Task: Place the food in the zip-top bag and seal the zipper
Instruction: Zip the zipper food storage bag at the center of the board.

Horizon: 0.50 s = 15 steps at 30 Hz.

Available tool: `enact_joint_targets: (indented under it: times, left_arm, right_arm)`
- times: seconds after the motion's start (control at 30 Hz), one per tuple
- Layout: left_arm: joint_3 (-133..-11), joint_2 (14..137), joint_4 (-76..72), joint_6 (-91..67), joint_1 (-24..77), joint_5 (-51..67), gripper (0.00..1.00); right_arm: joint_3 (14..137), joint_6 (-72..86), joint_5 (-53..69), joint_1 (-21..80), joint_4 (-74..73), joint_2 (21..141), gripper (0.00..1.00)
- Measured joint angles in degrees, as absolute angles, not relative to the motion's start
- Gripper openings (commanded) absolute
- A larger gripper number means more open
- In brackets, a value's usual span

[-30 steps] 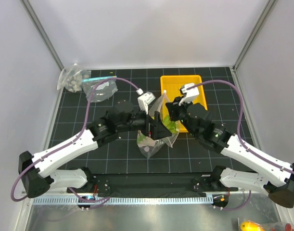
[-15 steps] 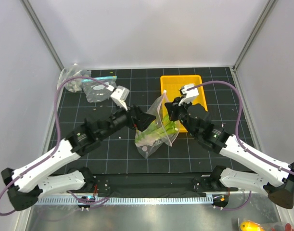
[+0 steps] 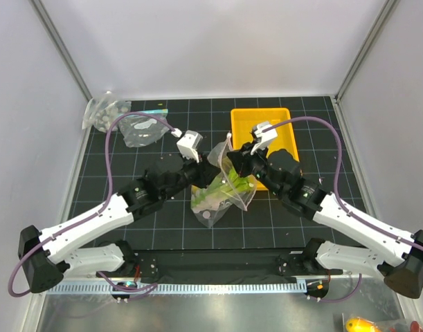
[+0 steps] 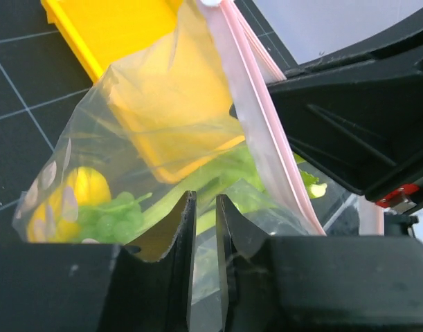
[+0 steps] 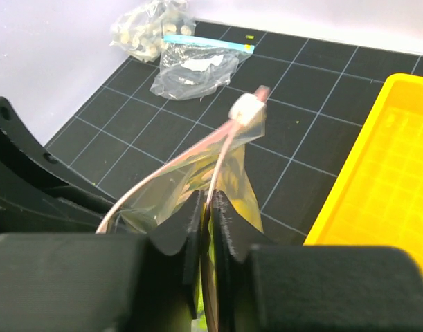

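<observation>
The zip-top bag (image 3: 212, 205) stands on the black mat between both arms, its mouth lifted. Through its film I see the lemon (image 4: 86, 188), the grapes (image 4: 111, 220) and the green leek stalk (image 4: 233, 171) inside. My right gripper (image 5: 210, 200) (image 3: 237, 161) is shut on the pink zipper (image 5: 222, 146) just below the white slider (image 5: 247, 108). At the bag's left side, my left gripper (image 4: 204, 207) (image 3: 210, 178) has its jaws a narrow slit apart. Clear film shows in that slit, and a pinch is not visible. The zipper (image 4: 256, 124) runs up past the left gripper on the right.
A yellow tray (image 3: 284, 119) lies right behind the bag. At the back left lie a clear bag with a light-blue strip (image 3: 143, 129) and a bunched dotted bag (image 3: 100, 114). White walls close in the mat on three sides.
My left gripper drew back to the left, then came in again at the bag's side, and its jaws narrowed from wide open. The right gripper shifted slightly left with the zipper.
</observation>
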<state>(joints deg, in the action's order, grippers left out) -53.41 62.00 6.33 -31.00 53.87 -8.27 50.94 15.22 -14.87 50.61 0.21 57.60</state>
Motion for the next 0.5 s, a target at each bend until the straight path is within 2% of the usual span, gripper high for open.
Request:
enact_joint_targets:
  times: [0.07, 0.17, 0.2, 0.23, 0.5]
  left_arm:
    - [-52.77, 61.76, 5.58, -30.89, 53.87, -9.17, 0.14]
    - [-52.4, 61.91, 4.78, -30.81, 53.87, -10.68, 0.11]
    - [-52.4, 62.08, 4.49, -30.74, 53.87, -11.09, 0.1]
    - [-52.4, 62.3, 4.23, -30.61, 53.87, -11.53, 0.1]
    - [-52.38, 62.87, 3.75, -29.45, 53.87, -15.03, 0.1]
  right_arm:
    - [51.03, 15.46, -14.63, 50.61, 0.05, 58.3, 0.23]
    - [51.48, 16.75, -13.63, 50.57, -0.6, 59.31, 0.55]
    - [51.64, 16.97, -13.21, 50.54, -0.89, 59.51, 0.7]
    - [52.14, 17.78, -12.56, 50.52, -1.78, 59.75, 0.8]
    - [55.31, 20.93, -9.15, 50.39, -5.58, 61.45, 0.88]
